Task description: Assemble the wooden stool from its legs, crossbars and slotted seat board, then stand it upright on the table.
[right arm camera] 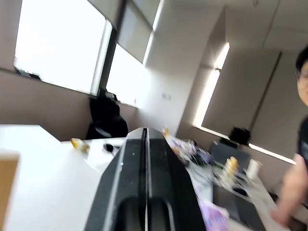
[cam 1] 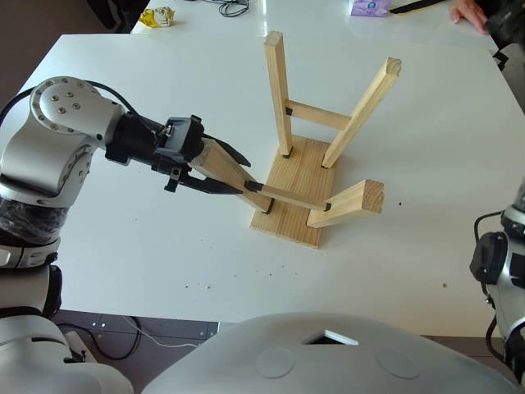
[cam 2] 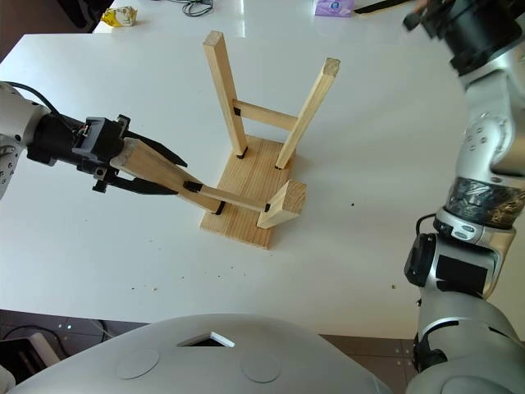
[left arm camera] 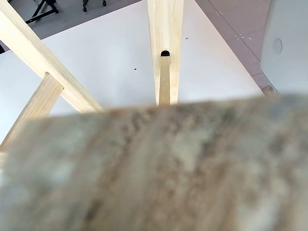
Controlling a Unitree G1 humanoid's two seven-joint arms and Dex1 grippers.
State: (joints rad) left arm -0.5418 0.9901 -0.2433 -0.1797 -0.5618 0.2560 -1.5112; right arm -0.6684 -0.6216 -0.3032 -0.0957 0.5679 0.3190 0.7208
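The slotted seat board [cam 1: 289, 195] lies flat on the white table. At its far end two legs [cam 1: 278, 90] [cam 1: 361, 111] stand upright in it, joined by a crossbar [cam 1: 318, 115]. My left gripper [cam 1: 244, 175] is shut on a third leg [cam 1: 220, 167], held tilted over the board's near left corner. A thin crossbar [cam 1: 291, 198] links that leg to the fourth leg [cam 1: 351, 203], which leans low over the board's near right corner. The left wrist view looks along this crossbar [left arm camera: 164, 79] to the fourth leg [left arm camera: 166, 29]. My right gripper [right arm camera: 146, 134] is shut on nothing, raised high at the table's far right.
A yellow crumpled item [cam 1: 157, 16], a dark cable [cam 1: 234, 8] and a purple packet [cam 1: 369, 6] lie along the table's far edge. Bare table [cam 1: 148, 246] stretches in front of and to the right of the board.
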